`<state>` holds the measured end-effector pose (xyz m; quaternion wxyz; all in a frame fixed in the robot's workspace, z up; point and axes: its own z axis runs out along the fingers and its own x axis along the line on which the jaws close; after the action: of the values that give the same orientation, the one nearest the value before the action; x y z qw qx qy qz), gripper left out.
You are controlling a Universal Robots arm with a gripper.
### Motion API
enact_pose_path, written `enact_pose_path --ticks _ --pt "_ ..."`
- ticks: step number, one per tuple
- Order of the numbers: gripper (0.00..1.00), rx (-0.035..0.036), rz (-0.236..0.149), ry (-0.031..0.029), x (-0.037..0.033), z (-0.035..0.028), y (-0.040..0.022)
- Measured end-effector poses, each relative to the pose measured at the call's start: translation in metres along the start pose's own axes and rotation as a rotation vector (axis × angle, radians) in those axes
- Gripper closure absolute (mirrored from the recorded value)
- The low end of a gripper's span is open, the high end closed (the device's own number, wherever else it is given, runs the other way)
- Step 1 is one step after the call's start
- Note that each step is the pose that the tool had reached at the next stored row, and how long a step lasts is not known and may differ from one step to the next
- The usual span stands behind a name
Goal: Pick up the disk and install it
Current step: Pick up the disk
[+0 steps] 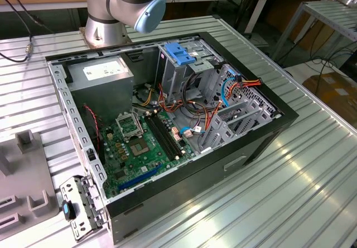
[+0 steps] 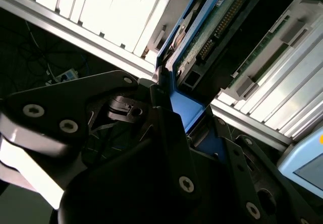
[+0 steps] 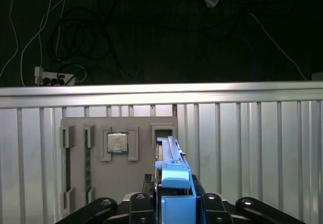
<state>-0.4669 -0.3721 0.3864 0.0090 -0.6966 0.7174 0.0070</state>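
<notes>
Disk point(image 3: 174, 169) on edge in my gripper point(image 3: 176, 206), that is how things stand. My jaws are closed on it, one on each flat side, pinching the blue carrier point(image 3: 177, 210) at the end nearest my wrist. In the first wrist view the lighter blue end tab point(image 3: 175, 176) sits just past my jaws, and the thin metal body runs away from me beyond it.

In the second wrist view I see the disk point(image 2: 217, 27) from its underside. Its green circuit board point(image 2: 224, 17) and a row of connector pins are exposed, and the carrier's blue rail runs along one long edge down into my gripper point(image 2: 185, 114).

In the first wrist view the grey fixture tray point(image 3: 116, 183) lies on the ribbed aluminium table point(image 3: 252, 148) behind the disk. A processor chip point(image 3: 117, 143) sits in one square pocket. The far end of the disk lines up with an open pocket just beside that one. I cannot tell whether the disk touches the tray. Beyond the table edge, cables point(image 3: 75, 37) and a power strip point(image 3: 53, 77) lie in the dark.

In the exterior view my arm point(image 1: 125, 2) rises at the far end of the table point(image 1: 290, 192), behind the opened computer case point(image 1: 262, 142). Inside the case are the motherboard point(image 1: 139, 142), the grey power supply point(image 1: 103, 72) and the tall drive cage point(image 1: 178, 77) with its blue latch point(image 1: 179, 53). The tray point(image 1: 22, 175) lies at the exterior view's left, apart from the case.
</notes>
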Motion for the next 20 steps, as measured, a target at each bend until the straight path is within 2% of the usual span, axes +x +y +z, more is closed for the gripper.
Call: enact_pose_path --ticks 20 --pt "0.63 -0.0001 0.000 0.0000 -0.0001 -0.0056 0.0000"
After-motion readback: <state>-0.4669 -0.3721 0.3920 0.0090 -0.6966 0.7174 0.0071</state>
